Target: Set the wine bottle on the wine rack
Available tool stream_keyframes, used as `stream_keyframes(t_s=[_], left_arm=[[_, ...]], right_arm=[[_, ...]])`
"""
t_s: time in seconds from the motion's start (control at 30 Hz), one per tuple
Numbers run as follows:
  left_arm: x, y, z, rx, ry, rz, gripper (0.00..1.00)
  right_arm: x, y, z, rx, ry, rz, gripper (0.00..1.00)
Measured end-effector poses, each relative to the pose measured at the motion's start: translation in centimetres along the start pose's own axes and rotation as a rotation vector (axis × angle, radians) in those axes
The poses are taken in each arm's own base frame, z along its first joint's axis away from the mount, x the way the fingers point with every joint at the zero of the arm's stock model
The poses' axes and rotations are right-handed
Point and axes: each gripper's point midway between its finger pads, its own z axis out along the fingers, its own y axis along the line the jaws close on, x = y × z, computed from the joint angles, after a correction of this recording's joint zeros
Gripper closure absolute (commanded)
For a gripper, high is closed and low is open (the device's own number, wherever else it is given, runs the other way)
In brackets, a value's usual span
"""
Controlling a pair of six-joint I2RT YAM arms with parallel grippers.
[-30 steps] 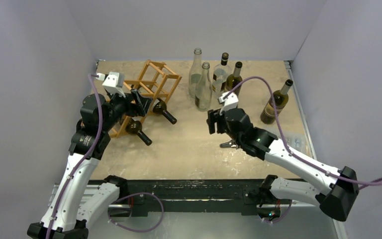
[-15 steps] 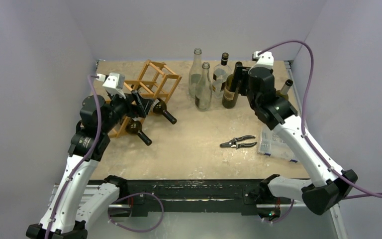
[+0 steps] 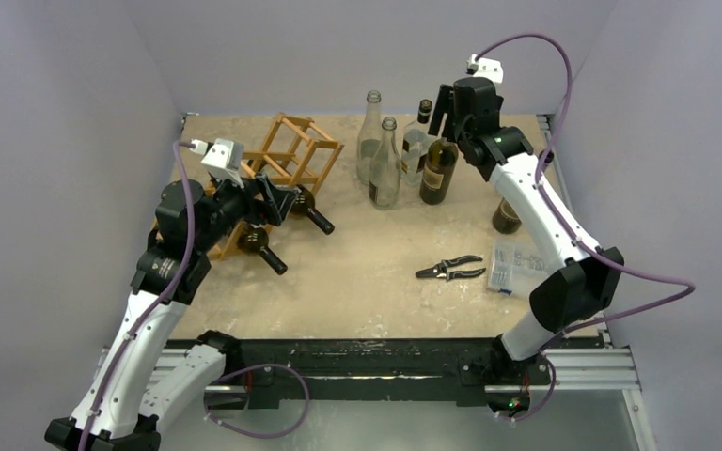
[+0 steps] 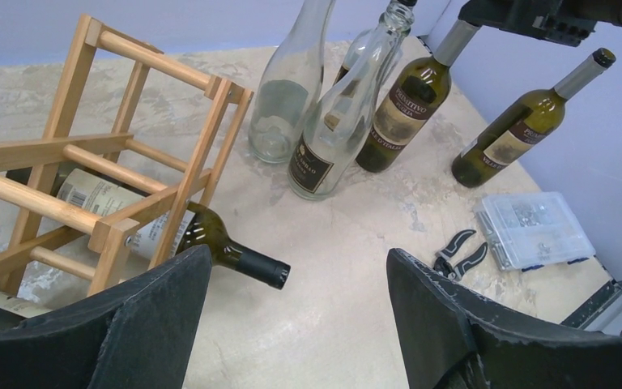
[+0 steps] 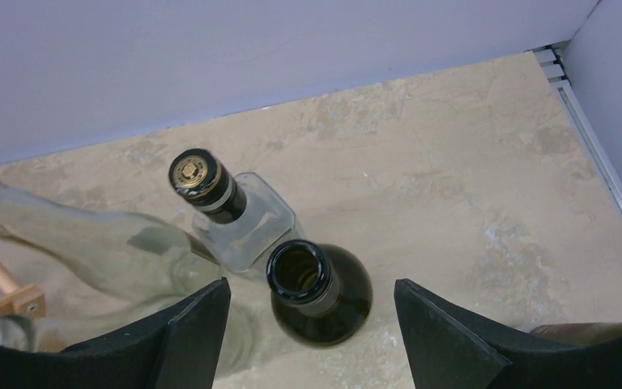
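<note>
Between lilac walls (image 3: 47, 85) — mottled beige tabletop (image 3: 367, 291), wine rack (image 3: 287, 160) at left.

Counter (image 3: 376, 301) is a beige, marbled stone-look slab; plain pale lavender-grey walls box it in: back wall (image 3: 338, 47) behind the counter, left wall (image 3: 47, 141) and right wall (image 3: 677, 141) at its sides; black rail (image 3: 376, 360) runs along its near edge; light's soft and even

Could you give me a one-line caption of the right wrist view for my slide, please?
Right gripper, open, hovers above the uncorked dark bottle, beside a capped clear bottle.
</note>
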Motion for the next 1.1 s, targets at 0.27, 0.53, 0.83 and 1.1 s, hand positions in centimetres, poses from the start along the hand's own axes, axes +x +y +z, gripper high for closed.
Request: stream_keyframes(t_s=[0.27, 0.53, 0.83, 1.1], left_arm=[[0.3, -0.1, 0.2, 0.004, 0.011, -0.001, 0.20], [0.4, -0.2, 0.4, 0.007, 0.018, -0.002, 0.20], [0.7, -0.1, 0.5, 0.005, 0.027, -0.003, 0.19], [0.9, 0.0, 0.6, 0.002, 0.040, -0.006, 0.19]], right_arm=[[1.0, -0.3, 2.8, 0.020, 0.047, -0.023, 0.35], [2.8, 0.4, 4.9, 0.018, 0.095, -0.062, 0.45], [4.0, 0.3, 5.7, 0.022, 0.118, -0.095, 0.57], [5.5, -0.2, 6.1, 0.027, 0.139, -0.128, 0.89]])
